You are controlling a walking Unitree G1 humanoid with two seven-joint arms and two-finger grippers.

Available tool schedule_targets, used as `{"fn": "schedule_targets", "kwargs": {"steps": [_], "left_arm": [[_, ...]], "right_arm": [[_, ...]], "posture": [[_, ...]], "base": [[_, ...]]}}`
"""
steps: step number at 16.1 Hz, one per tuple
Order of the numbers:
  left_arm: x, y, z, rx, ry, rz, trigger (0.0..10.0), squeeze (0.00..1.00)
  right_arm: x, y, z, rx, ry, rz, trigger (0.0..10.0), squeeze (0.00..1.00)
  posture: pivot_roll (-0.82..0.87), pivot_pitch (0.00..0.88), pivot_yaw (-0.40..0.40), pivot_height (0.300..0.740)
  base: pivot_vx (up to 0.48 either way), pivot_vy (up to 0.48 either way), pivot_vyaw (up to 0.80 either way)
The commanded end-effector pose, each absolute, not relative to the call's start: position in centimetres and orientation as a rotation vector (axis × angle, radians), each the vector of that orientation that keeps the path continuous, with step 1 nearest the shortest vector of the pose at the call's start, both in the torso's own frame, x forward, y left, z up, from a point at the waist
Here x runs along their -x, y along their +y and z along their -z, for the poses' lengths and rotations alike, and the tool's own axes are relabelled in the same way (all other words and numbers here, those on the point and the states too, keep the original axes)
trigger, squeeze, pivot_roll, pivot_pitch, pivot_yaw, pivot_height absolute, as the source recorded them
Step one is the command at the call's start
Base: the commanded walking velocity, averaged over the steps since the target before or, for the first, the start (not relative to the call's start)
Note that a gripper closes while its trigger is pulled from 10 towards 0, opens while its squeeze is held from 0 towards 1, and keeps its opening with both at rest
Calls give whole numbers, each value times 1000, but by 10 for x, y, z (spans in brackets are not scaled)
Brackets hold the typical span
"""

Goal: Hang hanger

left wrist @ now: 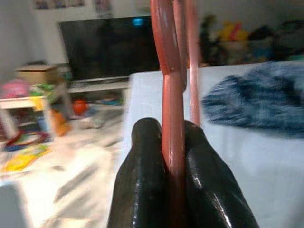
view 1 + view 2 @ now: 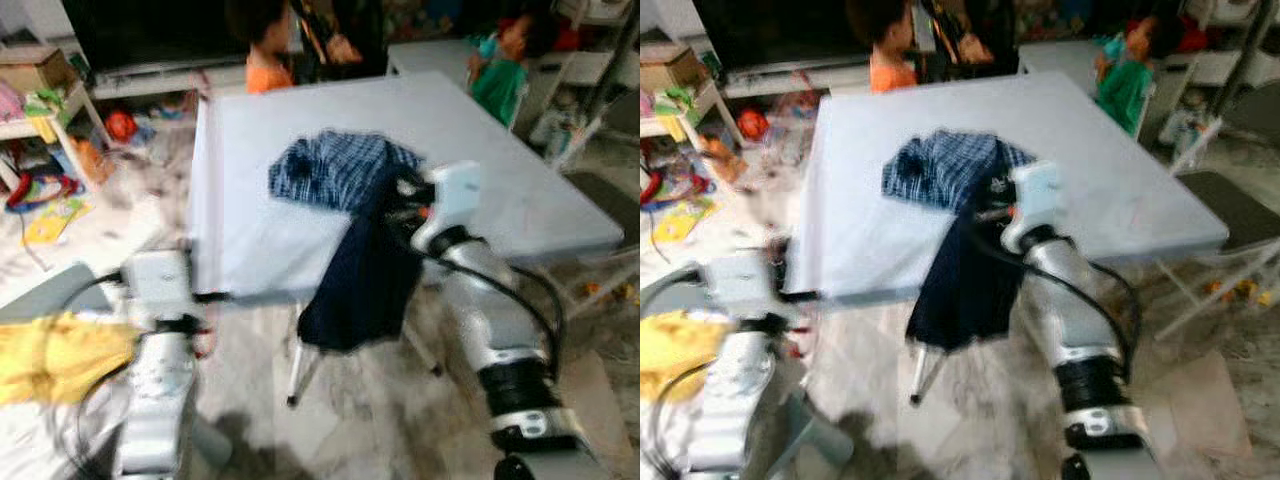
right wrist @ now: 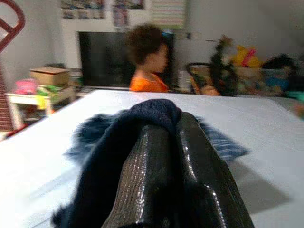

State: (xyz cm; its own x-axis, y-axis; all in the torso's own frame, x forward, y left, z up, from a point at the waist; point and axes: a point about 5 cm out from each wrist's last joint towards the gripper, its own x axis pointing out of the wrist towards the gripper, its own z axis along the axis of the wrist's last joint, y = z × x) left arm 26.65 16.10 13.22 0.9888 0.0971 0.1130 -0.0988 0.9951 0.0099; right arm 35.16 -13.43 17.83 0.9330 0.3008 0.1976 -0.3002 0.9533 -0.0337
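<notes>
**Hanger in Left Gripper, Garment in Right**

While the hanger [image 1: 173, 95] was clamped between the closed fingers [image 1: 142, 180] of the left gripper [image 1: 175, 156], its red bars rose upward from between those fingers. The hanger was therefore already in hand on the robot's left, near the table's front corner.

The right gripper [image 3: 173, 142] was shut on the dark navy garment [image 2: 360, 280], whose cloth was draped over the fingertips and hung down past the front edge of the grey table [image 2: 250, 200]. A blue checked shirt [image 2: 335, 165] lay bunched on the tabletop just behind it.

Judged from this layout, the hanger sat to the left of the held garment, well apart; the coming move would require bringing the two together.

Two people stood beyond the far edge.
</notes>
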Motion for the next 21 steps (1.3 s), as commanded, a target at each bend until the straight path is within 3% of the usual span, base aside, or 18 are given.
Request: {"fn": "schedule_targets", "kwargs": {"steps": [1,5,9,14,21], "left_arm": [[-268,168,-136,-30,-126,-119,10000,0],[-268,168,-136,-26,-118,-125,10000,0],[-269,167,-134,-54,-110,-149,10000,0],[-271,165,-135,-67,-106,-175,10000,0],[-262,172,-144,-119,-151,-260,10000,0]], "right_arm": [[-355,-125,-201,-2,-299,-319,10000,0],[-356,-121,-202,-14,-307,-326,10000,0],[-370,-106,-224,-61,-356,-340,10000,0],[-401,-70,-304,-195,-465,-366,10000,0],[-404,-70,-398,-576,-600,-361,10000,0]], "posture": [[-30,0,27,740],[-26,0,23,740],[-27,0,25,740],[-10,0,11,740],[90,0,-72,740]], "base": [[465,0,0],[323,0,0],[0,0,0],[0,0,0],[0,0,0]]}}
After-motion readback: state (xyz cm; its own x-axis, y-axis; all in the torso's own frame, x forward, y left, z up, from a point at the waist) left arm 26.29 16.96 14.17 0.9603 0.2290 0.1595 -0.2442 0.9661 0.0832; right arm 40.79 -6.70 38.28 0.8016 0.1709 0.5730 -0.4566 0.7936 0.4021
